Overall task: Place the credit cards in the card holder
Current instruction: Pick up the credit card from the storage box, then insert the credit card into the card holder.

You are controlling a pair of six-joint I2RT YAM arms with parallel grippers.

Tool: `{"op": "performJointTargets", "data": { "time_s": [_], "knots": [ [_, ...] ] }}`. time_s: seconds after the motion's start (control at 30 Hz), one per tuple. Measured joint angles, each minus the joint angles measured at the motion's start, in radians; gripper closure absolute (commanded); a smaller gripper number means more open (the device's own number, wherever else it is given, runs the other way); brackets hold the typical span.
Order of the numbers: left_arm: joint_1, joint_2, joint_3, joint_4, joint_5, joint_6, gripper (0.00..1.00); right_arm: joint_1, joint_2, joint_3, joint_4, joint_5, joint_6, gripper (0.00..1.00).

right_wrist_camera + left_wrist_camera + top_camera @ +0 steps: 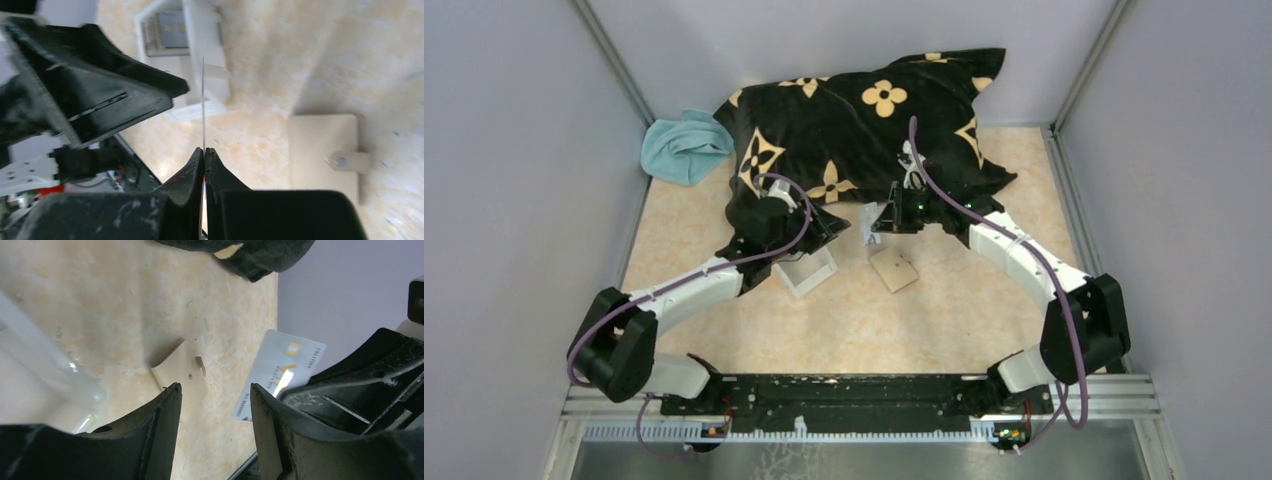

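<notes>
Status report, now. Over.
Left gripper open, empty. Right gripper shut on credit card. Card holder closed, flat on table.

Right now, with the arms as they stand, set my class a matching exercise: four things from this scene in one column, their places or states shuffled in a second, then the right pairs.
Column one
1. light blue card
2. card holder
3. left gripper
4. teal cloth

Column two
A. jaws apart, nothing between them
B. at the far left corner of the table
C. pinched in the shut right gripper
D. lying closed on the table

Pairs: 1-C, 2-D, 3-A, 4-B
</notes>
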Motion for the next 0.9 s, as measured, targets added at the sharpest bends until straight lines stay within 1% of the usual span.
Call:
{"op": "performJointTargets", "data": {
  "time_s": [0.07,0.2,0.37,0.63,0.73,0.9],
  "knots": [
    [-0.04,0.011,0.046,-0.05,-0.033,0.039,0.42,0.0,0.0,0.028,-0.092,0.051,-0.051,1.0],
    [-0.123,0.062,0.113,-0.126,-0.089,0.098,0.48,0.02,0.012,0.097,-0.269,0.161,-0.144,1.0],
    [-0.19,0.156,0.124,-0.19,-0.127,0.126,0.54,0.072,0.061,0.149,-0.397,0.266,-0.212,1.0],
    [-0.245,0.273,0.128,-0.227,-0.148,0.148,0.6,0.115,0.15,0.167,-0.527,0.352,-0.27,1.0],
    [-0.259,0.303,0.135,-0.228,-0.147,0.153,0.62,0.116,0.174,0.177,-0.554,0.375,-0.283,1.0],
    [-0.275,0.355,0.162,-0.228,-0.146,0.161,0.63,0.116,0.198,0.183,-0.575,0.414,-0.301,1.0]
  ]
}}
